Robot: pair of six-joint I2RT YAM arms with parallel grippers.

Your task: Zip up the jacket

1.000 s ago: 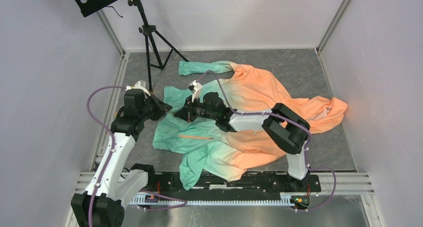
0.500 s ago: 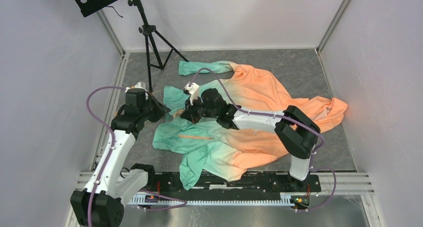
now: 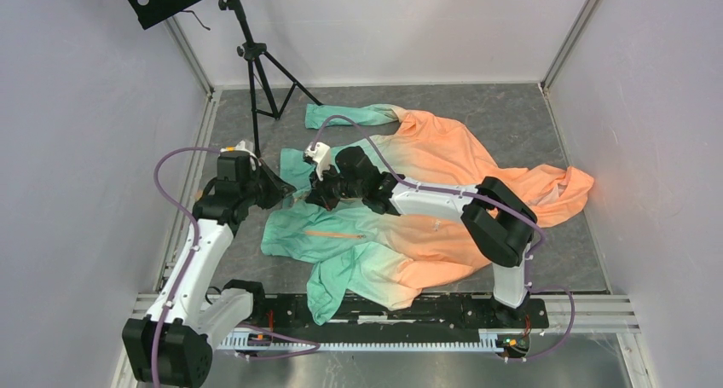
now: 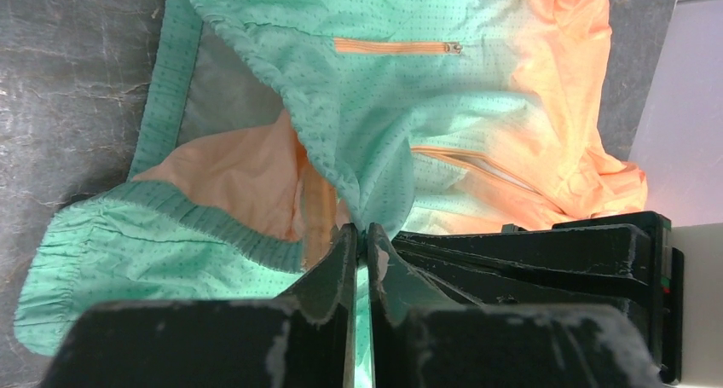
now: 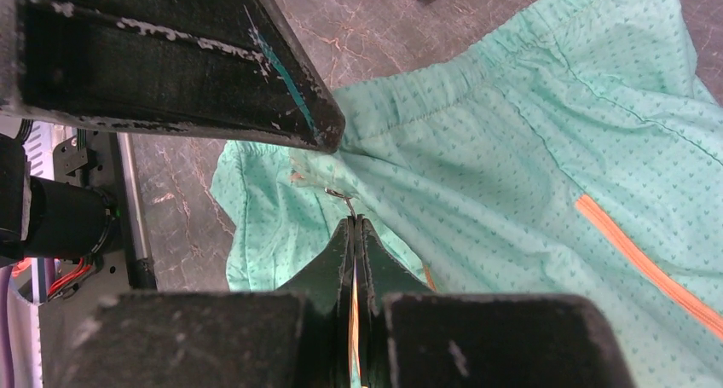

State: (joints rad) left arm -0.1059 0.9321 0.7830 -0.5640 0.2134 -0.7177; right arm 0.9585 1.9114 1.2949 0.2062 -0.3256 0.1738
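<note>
The jacket (image 3: pixel 426 158) lies spread on the grey table, mint green at the left and peach orange at the right. My left gripper (image 3: pixel 286 192) is shut on a fold of mint fabric (image 4: pixel 375 192) at the jacket's lower hem. My right gripper (image 3: pixel 314 196) is right beside it, shut on the small metal zipper pull (image 5: pixel 341 199) of the front zipper. In the right wrist view (image 5: pixel 354 222) its jaws are pressed together, with the left gripper's finger (image 5: pixel 170 64) just above. An orange pocket zip (image 4: pixel 396 46) lies flat on the green panel.
A black tripod stand (image 3: pixel 256 64) stands at the back left, close to the left arm. White walls enclose the table on three sides. A black mounting rail (image 3: pixel 384 307) runs along the near edge, with a green sleeve draped over it.
My right gripper has turned but stayed about in place, still holding the zipper. The left gripper has shifted only slightly and keeps its hold on the hem.
</note>
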